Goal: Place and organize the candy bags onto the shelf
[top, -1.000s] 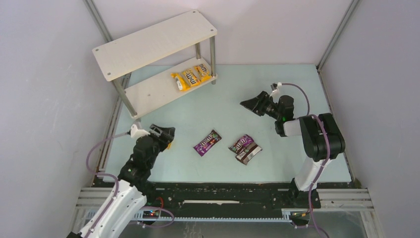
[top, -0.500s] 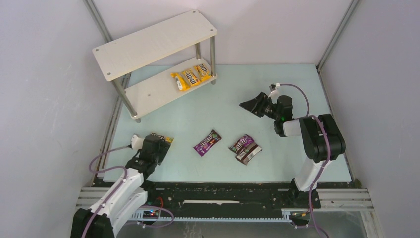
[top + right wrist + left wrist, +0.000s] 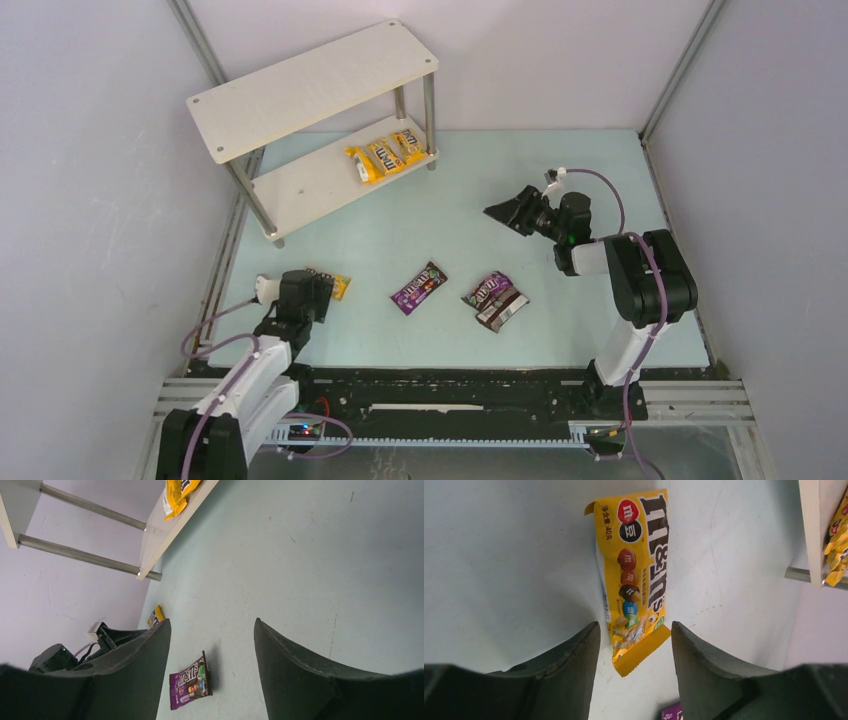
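A yellow candy bag [image 3: 636, 575] lies flat on the table, also in the top view [image 3: 339, 288]. My left gripper [image 3: 634, 630] is open just above it, its fingers straddling the bag's near end without touching; it also shows in the top view [image 3: 318, 292]. Three yellow bags [image 3: 385, 156] lie on the shelf's lower board [image 3: 300, 185]. A purple bag [image 3: 418, 287] lies mid-table, also in the right wrist view [image 3: 190, 681]. Another purple bag [image 3: 488, 289] rests partly on a dark brown bag [image 3: 504, 312]. My right gripper [image 3: 505, 212] is open and empty in the air, also in its wrist view [image 3: 212, 625].
The shelf's top board [image 3: 310, 85] is bare and stands on silver legs [image 3: 431, 120] at the back left. Grey walls close in the table on three sides. The black rail [image 3: 450, 385] with the arm bases runs along the near edge.
My left gripper has drawn back toward the near left and dropped lower, so more of the yellow bag shows ahead of its fingers. The right arm has barely moved.
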